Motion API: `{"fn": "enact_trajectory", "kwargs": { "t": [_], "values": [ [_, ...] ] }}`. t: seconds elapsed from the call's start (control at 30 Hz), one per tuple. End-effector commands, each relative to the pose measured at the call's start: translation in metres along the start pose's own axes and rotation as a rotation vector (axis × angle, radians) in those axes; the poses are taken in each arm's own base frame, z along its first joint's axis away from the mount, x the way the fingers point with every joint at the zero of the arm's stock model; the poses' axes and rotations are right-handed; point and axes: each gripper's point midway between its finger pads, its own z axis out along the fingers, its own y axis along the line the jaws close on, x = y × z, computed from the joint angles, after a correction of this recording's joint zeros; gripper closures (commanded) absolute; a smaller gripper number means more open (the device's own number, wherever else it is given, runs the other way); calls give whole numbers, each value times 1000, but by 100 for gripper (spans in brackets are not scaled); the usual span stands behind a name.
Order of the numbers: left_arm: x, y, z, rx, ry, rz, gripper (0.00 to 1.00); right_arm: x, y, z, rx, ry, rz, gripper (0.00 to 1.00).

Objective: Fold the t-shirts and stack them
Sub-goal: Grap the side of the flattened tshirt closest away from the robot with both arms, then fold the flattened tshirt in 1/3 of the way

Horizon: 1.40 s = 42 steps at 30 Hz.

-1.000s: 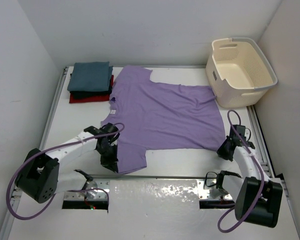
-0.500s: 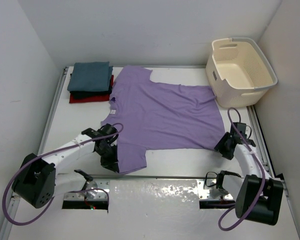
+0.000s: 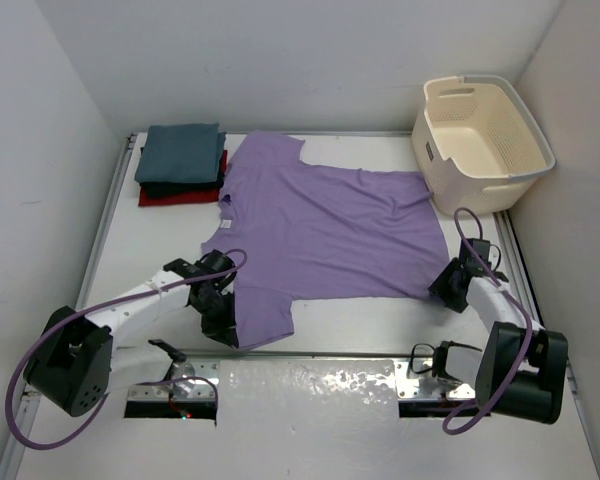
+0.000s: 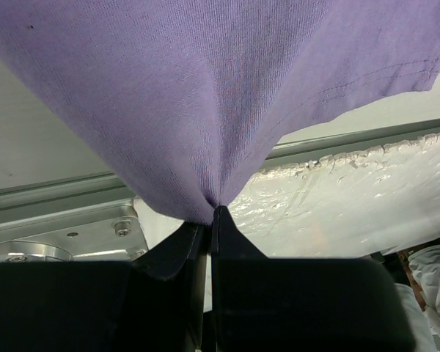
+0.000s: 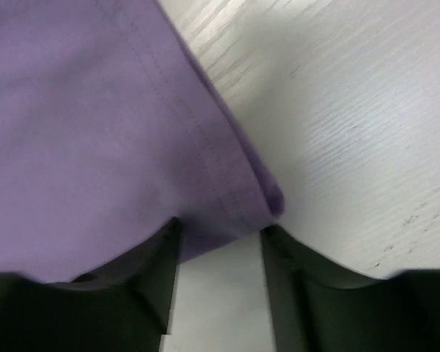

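A lavender-purple t-shirt [image 3: 325, 230] lies spread flat across the middle of the table. My left gripper [image 3: 227, 330] is shut on its near-left hem, and the left wrist view shows the purple cloth [image 4: 227, 95] pinched between the fingertips and lifted off the table. My right gripper [image 3: 446, 287] stands open at the shirt's near-right corner [image 5: 268, 202], which lies loose between the fingers. At the back left, a teal-blue t-shirt [image 3: 183, 152] sits folded on top of a black one and a red one [image 3: 165, 197].
A cream perforated laundry basket [image 3: 483, 140] stands at the back right corner. A metal rail and a shiny plate [image 3: 310, 385] run along the near edge between the arm bases. White walls close in on three sides.
My right gripper has opened and let go of the shirt's near-right corner, shifting slightly away from me. My left gripper stays shut on the hem and has barely moved.
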Motion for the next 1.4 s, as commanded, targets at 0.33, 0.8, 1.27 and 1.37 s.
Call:
{"fn": "enact_trajectory", "kwargs": {
  "t": [0.33, 0.8, 1.27, 1.37],
  "values": [
    [0, -14, -12, 58, 4, 96, 100, 5, -21, -4, 73, -51, 21, 100],
    [21, -46, -34, 280, 34, 162, 100, 28, -30, -33, 82, 43, -33, 100],
    [-182, -132, -155, 316, -782, 200, 100, -36, 18, -46, -65, -68, -101, 100],
    [-212, -108, -189, 342, -938, 101, 100, -48, 22, -55, -69, -92, -124, 100]
  ]
}}
